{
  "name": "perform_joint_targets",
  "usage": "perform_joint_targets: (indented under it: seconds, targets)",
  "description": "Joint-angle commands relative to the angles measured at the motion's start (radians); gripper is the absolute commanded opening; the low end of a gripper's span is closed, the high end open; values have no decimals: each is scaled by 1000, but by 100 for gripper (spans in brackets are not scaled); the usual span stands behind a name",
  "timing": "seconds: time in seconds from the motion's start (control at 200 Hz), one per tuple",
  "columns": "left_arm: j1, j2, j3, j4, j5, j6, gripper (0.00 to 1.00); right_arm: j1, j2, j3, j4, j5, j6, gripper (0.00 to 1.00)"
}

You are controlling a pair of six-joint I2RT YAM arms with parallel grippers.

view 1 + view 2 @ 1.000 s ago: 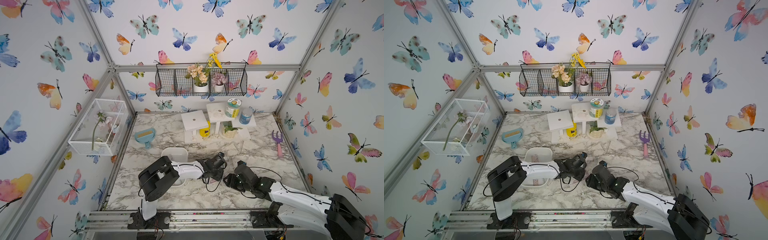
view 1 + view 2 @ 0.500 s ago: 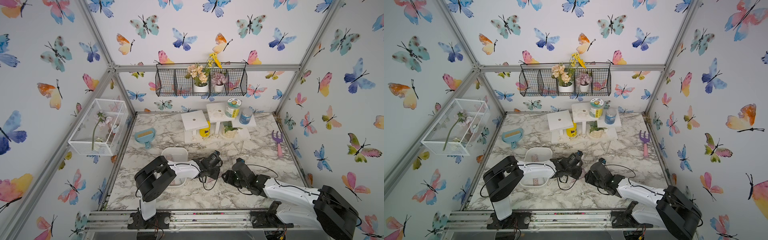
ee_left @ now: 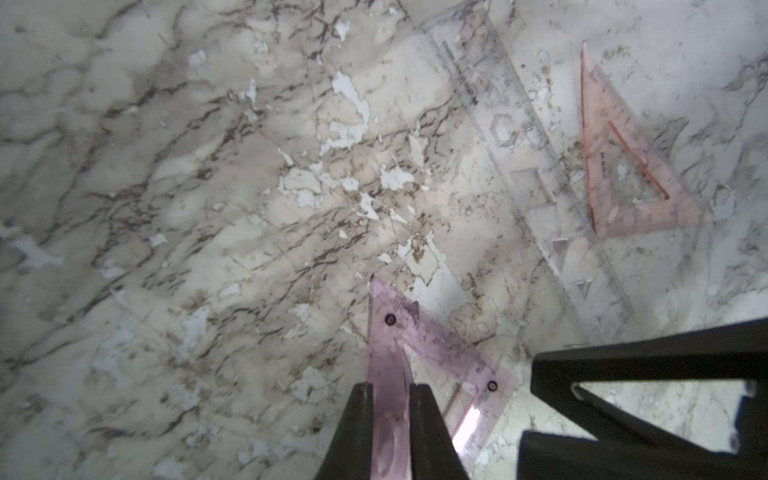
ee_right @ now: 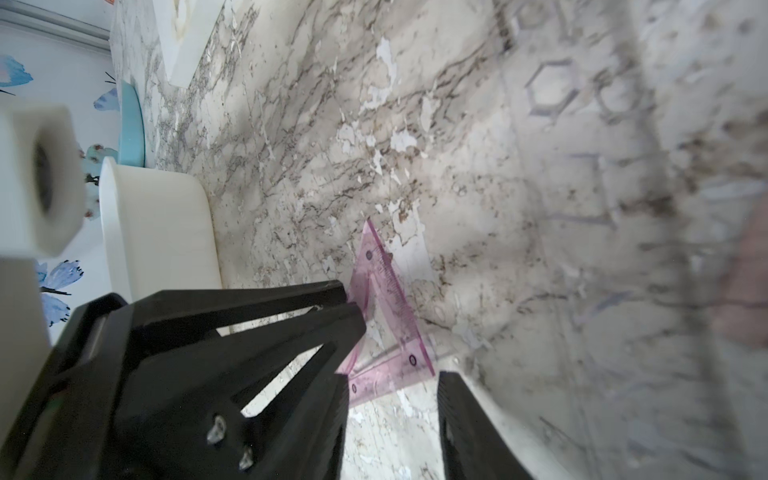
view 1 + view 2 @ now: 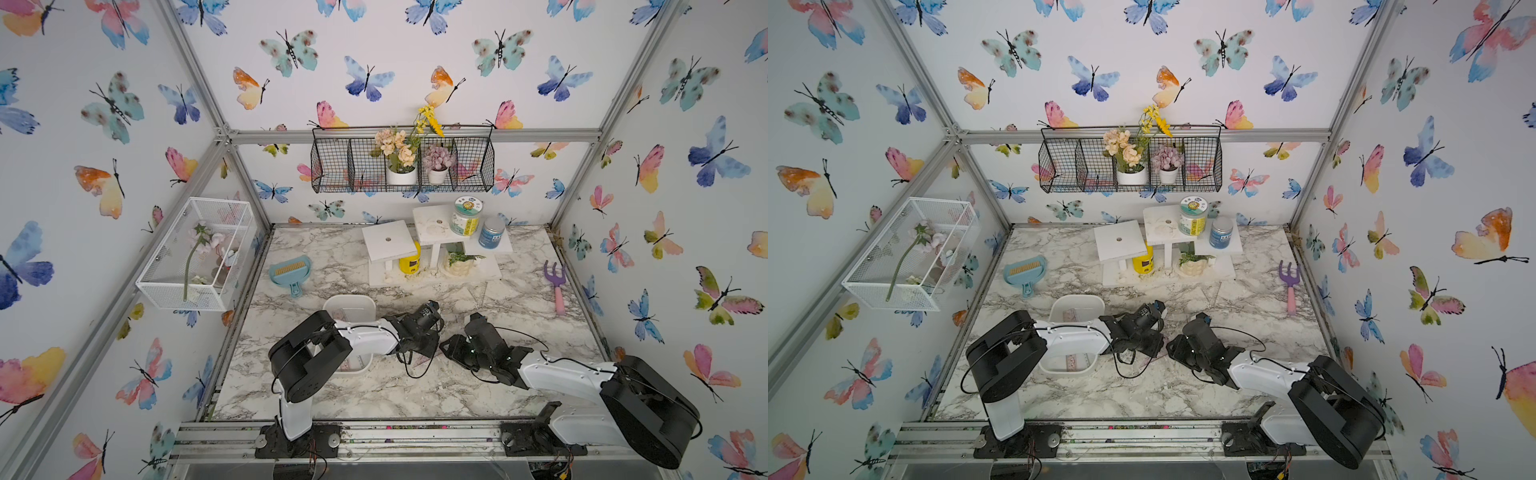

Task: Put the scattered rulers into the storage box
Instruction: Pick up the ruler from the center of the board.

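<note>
On the surface: a clear straight ruler and an orange-pink set square lie just beside each other, not yet collected.
Storage box: at least one ruler lies inside (the left arm hides much of it).
Left end effector: clamped on the purple set square, near the box but not over it.
Right end effector: jaws apart, gripping nothing, at that set square's corner.
Progress: partway, by my judgement; three pieces are left to box.

Your black left gripper and black right gripper crowd each other at the pink plastic set square; the marble tabletop beyond lies open.
</note>
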Motion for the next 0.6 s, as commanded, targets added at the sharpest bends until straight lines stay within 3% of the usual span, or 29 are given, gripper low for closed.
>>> perform_joint_targets:
  seconds: [0.0, 0.345, 0.596]
  targets:
    - [12, 116, -83, -257, 6, 8, 15, -2, 24, -26, 48, -39, 12, 40]
    - [12, 122, -90, -251, 19, 13, 14, -3, 106, -8, 121, -53, 15, 38]
    - [12, 124, -89, -251, 22, 12, 14, -8, 107, 3, 142, -51, 10, 24]
